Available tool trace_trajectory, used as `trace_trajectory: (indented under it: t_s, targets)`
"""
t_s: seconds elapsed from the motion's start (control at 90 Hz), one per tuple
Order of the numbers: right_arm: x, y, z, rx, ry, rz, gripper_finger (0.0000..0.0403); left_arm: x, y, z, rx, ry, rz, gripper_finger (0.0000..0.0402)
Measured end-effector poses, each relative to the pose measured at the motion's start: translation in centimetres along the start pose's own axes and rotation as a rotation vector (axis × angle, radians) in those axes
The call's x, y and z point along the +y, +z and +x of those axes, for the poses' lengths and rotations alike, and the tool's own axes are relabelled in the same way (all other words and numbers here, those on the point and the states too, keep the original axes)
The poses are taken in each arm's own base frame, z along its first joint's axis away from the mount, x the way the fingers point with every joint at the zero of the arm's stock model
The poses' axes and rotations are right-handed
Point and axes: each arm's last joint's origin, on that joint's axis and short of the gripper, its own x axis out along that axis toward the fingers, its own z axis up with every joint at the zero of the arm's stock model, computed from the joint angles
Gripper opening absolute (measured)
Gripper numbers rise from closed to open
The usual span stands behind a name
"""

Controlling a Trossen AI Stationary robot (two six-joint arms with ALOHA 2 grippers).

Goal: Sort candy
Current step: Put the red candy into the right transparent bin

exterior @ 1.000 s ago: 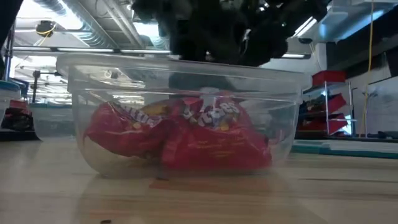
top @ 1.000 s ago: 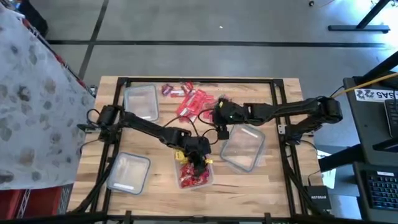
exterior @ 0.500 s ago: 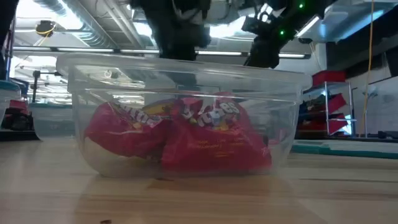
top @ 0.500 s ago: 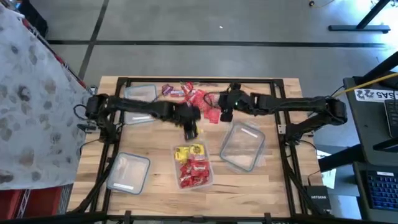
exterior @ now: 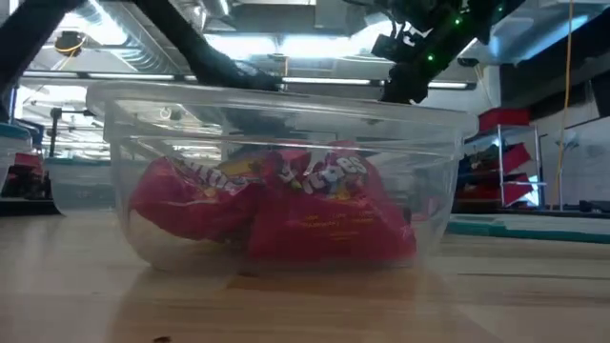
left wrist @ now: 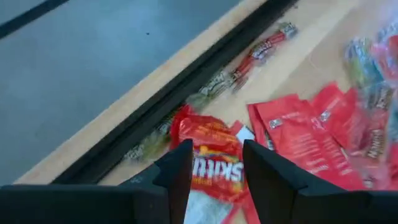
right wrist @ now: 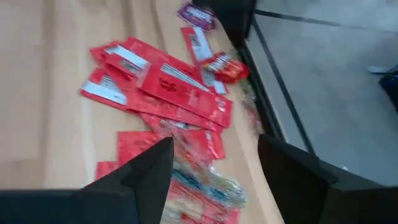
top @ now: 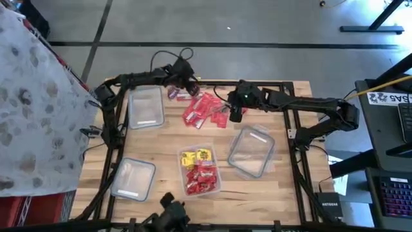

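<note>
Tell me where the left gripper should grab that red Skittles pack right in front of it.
Probably the red Skittles pack at its raised, crinkled end, coming straight down with the open left gripper; its fingers already straddle the pack, and that puffed end stands clear of the flat packets alongside.

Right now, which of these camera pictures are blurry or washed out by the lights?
The left wrist view is soft throughout, sharpest at the red candy packet between its open fingers. The right wrist view shows the candy pile slightly soft. The low view has bright ceiling lights glaring behind the clear tub, with the candy seen through its wall. The high view is evenly lit and clearest.
</note>
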Motion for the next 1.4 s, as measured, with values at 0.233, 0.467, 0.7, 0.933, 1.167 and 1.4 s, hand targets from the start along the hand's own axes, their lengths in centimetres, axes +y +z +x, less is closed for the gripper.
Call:
trace_trajectory:
  t_s: [0.233,0.467,0.7,0.933,1.167,1.4]
  targets:
    - [0.0,0.0,0.0,-0.001,0.007,0.006,0.0222,-1.3,-1.9,3.9,0.065,0.088,0.103,0.0125]
    - [0.0,0.0,0.0,-0.002,0.006,0.020,0.0222,-3.5,-2.3,3.2,0.104,0.184,0.239,0.0059]
    - [0.1,0.0,0.0,0.000,0.008,0.035,0.0222,-6.3,-1.1,0.0,0.028,0.201,0.335,0.0003]
    - [0.2,0.0,0.0,-0.009,0.062,0.053,0.0222,-11.4,-0.7,-6.7,-0.037,0.076,0.429,0.0000]
    - [0.2,0.2,0.0,-0.033,0.079,0.054,0.0222,-19.3,-3.8,-13.0,-0.047,-0.379,0.754,0.0000]
    - [0.7,0.3,0.0,-0.034,0.099,0.051,0.0222,-26.2,-10.7,-15.1,0.077,-0.511,1.201,0.0000]
